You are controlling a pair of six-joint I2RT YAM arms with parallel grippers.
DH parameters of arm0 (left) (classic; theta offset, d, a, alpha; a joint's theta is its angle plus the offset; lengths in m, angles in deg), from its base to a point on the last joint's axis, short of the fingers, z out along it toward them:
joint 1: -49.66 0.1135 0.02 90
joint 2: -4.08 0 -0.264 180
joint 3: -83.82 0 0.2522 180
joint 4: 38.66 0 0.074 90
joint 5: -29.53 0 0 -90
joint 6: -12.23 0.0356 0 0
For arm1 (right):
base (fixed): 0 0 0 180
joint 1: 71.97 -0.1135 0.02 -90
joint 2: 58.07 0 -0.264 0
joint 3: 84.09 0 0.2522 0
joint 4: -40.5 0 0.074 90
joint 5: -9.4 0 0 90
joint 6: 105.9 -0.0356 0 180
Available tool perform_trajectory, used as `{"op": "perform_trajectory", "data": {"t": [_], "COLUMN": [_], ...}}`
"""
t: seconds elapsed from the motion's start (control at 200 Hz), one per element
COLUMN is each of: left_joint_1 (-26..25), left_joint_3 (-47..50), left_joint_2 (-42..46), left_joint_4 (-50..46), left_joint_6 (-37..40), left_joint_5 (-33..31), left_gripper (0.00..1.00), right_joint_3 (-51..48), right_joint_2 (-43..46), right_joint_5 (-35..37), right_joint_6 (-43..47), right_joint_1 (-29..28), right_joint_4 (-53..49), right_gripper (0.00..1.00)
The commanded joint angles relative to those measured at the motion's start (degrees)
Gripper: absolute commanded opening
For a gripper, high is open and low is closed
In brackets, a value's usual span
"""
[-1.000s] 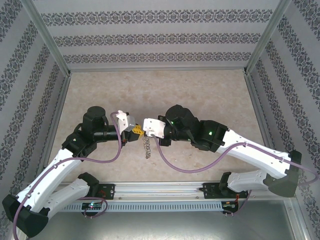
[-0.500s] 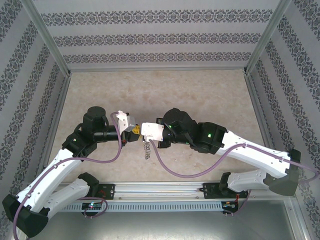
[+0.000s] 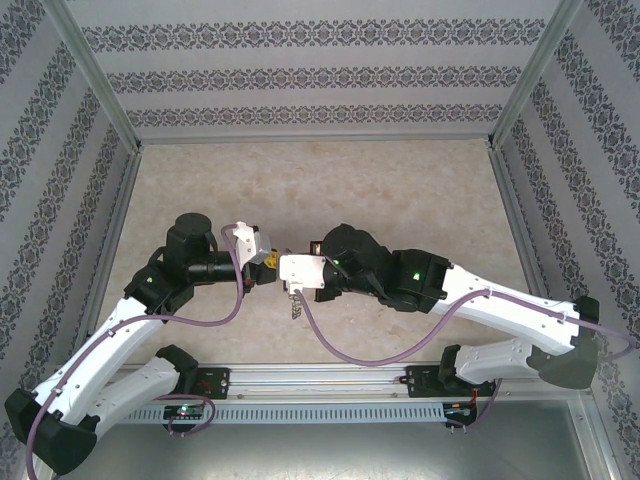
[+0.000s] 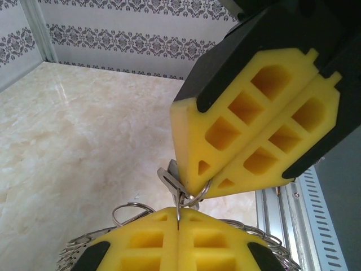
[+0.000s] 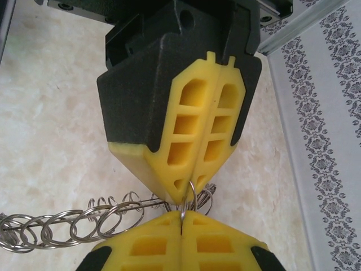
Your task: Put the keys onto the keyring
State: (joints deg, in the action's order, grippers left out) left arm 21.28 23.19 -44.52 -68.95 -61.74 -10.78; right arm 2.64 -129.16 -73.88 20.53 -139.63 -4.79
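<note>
Seen from above, 2 robot arms meet tip to tip over a pale marbled worktop [image 3: 400, 190]. The left end effector [image 3: 271, 261] and the right end effector [image 3: 285, 268] each have their yellow foam pads pressed together. Each nips a sliver of thin metal at its seam, apparently the edge of the small keyring [image 4: 197, 200] caught between them. The keys [image 3: 293, 300], a silver bunch that looks like a string of wire loops, hang just below the keyring. Whether the lowest loops touch the worktop is unclear.

The risks for you, judged from this:
- **Slipping grip:** both grips sit at the very tips, so a slight pull or twist could slide the keyring out of 1 pair of pads and drop the bunch.
- **Swinging weight:** the weight hanging below the keyring may swing and drag it askew.
- **Foam collision:** the tips nearly touch at the keyring, so moving closer could jam foam against foam
</note>
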Motion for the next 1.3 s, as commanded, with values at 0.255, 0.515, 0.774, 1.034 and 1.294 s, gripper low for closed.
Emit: {"op": "perform_trajectory", "data": {"t": [0.255, 0.515, 0.774, 1.034, 1.294], "left_joint_1": [-0.54, -0.60, -0.58, -0.62, -0.56], "left_joint_3": [-1.90, -1.81, -1.78, -2.05, -2.33], "left_joint_2": [1.39, 1.44, 2.00, 2.37, 2.72], "left_joint_4": [10.40, 10.82, 10.83, 10.92, 11.17], "left_joint_6": [-1.93, -2.22, -2.26, -2.50, -2.67], "left_joint_5": [5.36, 5.32, 4.98, 4.97, 5.37], "left_gripper": [0.00, 0.00, 0.00, 0.00, 0.00], "right_joint_3": [-6.00, -7.99, -11.47, -15.74, -15.82], "right_joint_2": [1.87, 3.91, 8.45, 13.66, 17.35], "right_joint_5": [1.06, 2.31, 0.29, -0.65, -7.58], "right_joint_6": [3.47, 3.47, 0.68, -1.28, -6.54], "right_joint_1": [-1.85, -1.68, 0.51, 2.24, 5.28], "right_joint_4": [1.47, 3.78, 7.54, 11.53, 17.28], "right_gripper": [0.00, 0.00, 0.00, 0.22, 0.27]}}
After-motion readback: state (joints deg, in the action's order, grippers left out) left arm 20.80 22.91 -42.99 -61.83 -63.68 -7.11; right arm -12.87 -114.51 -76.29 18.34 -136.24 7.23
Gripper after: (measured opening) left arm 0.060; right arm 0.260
